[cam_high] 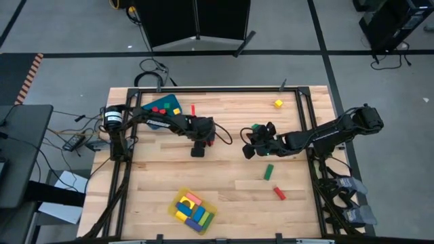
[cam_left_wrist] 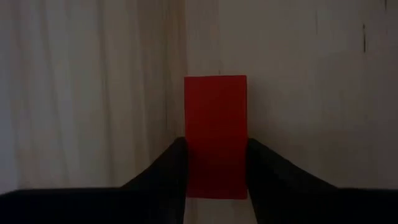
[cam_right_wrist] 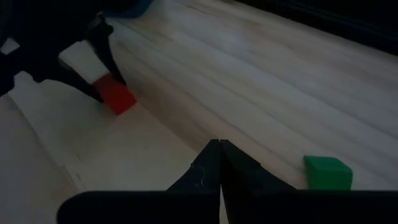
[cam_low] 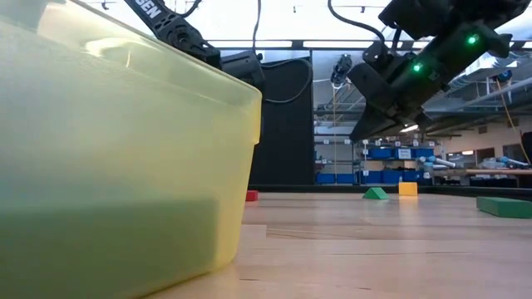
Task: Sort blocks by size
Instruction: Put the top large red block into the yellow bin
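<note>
My left gripper [cam_high: 207, 139] is near the table's middle, shut on a red block [cam_left_wrist: 215, 134]; both also show in the right wrist view [cam_right_wrist: 117, 98]. My right gripper [cam_high: 248, 148] hangs above the table to the right of it, shut and empty [cam_right_wrist: 219, 149]. A green block [cam_high: 256, 127] lies just beyond it. Loose on the table are a green bar [cam_high: 268, 172], a red bar [cam_high: 279, 193], a yellow cube [cam_high: 278, 103] and a red bar [cam_high: 192, 109]. The blue bin [cam_high: 163, 108] and the yellow tray [cam_high: 194, 209] each hold blocks. My left gripper pinches the red block by its two opposite long sides [cam_left_wrist: 189, 162] between its two fingers. The fingers come from above, pointing down. In the right wrist view the block's lower edge [cam_right_wrist: 124, 107] seems to sit on the table top.
The yellow tray's wall [cam_low: 125, 166] fills the low view's left half. The table's frame rails run along its left and right edges [cam_high: 305, 115]. The yellow tray, the green bar and a red bar lie between the two grippers and the near edge [cam_high: 230, 183].
</note>
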`<state>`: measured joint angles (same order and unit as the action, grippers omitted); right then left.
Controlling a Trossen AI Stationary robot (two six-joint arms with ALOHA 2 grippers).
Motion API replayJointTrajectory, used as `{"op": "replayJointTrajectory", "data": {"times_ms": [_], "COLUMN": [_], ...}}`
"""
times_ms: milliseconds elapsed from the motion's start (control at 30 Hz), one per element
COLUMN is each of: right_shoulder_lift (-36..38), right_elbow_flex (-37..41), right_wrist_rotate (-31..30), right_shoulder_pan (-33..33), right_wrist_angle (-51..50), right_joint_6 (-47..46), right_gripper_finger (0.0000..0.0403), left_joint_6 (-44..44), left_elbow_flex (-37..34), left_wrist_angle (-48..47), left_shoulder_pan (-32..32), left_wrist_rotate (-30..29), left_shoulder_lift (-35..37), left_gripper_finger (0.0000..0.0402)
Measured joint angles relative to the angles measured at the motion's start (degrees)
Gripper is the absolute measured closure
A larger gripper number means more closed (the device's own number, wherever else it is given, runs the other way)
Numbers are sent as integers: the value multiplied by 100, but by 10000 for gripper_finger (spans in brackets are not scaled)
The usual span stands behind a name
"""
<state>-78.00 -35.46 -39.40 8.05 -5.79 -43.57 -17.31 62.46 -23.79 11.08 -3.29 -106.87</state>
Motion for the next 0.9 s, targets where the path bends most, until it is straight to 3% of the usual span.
{"op": "replayJointTrajectory", "data": {"times_ms": [167,267,500,700,900], "right_shoulder_lift": [-2,0,4,7,11], "right_elbow_flex": [0,0,0,0,0], "right_wrist_rotate": [4,4,7,6,52], "right_shoulder_pan": [16,61,175,134,31], "right_wrist_angle": [234,494,1239,1764,2054], "right_joint_6": [414,774,1859,2588,2906], "right_gripper_finger": [392,392,392,392,392], "left_joint_6": [345,376,457,1718,3027], "left_elbow_flex": [-52,-35,-137,-202,-197], "left_wrist_angle": [126,186,-387,-621,-553], "left_shoulder_pan": [-98,-381,-1848,-3336,-4083], "left_wrist_rotate": [206,500,1214,1185,589], "left_shoulder_lift": [267,773,1992,2123,1925], "left_gripper_finger": [272,272,272,272,272]}}
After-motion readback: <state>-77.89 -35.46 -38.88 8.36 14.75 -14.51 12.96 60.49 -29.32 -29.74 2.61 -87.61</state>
